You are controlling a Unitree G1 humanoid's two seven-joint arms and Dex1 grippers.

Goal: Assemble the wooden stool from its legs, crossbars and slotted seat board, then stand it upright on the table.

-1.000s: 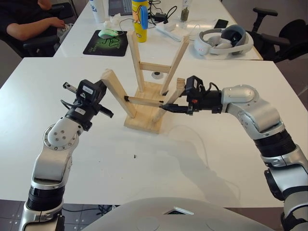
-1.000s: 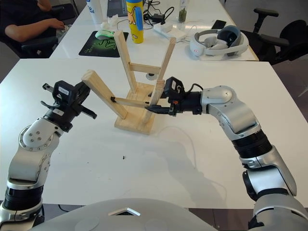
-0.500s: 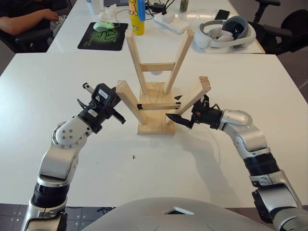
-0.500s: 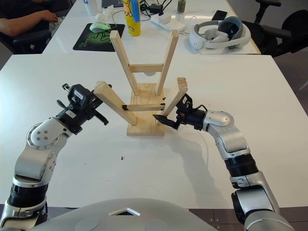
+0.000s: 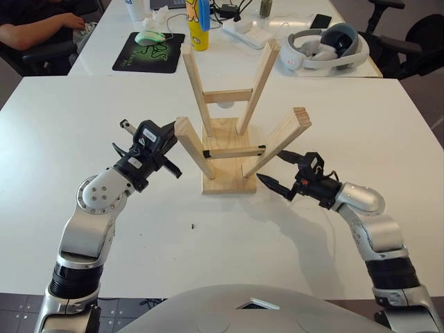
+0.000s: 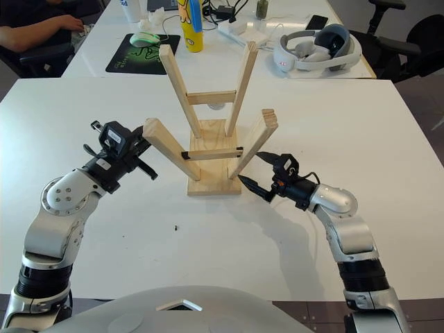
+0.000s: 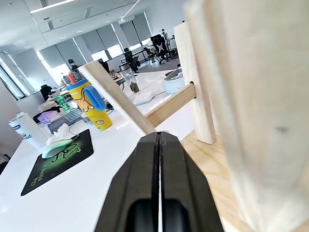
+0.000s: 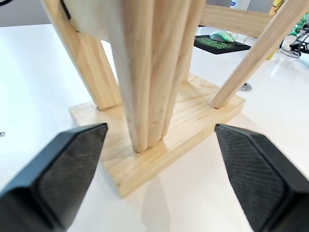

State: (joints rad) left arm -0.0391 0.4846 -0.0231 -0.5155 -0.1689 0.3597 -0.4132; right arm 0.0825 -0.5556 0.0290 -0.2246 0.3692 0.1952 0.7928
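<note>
The wooden stool lies upside down on the white table, seat board flat and all legs pointing up and splayed, with crossbars joining them. My left gripper is shut, its tip right beside the top of the near-left leg; whether it touches the leg I cannot tell. My right gripper stands open just to the front right of the near-right leg, apart from it. In the right wrist view its fingers spread wide to either side of that leg.
On the table behind stand a yellow bottle, a mouse pad with a mouse, a power strip and a headset. A small white disc lies behind the stool. A dark speck marks the near table.
My right gripper has drawn back from the near-right leg toward the table's front right. The left gripper stays by the near-left leg. The head camera shifted early on.
</note>
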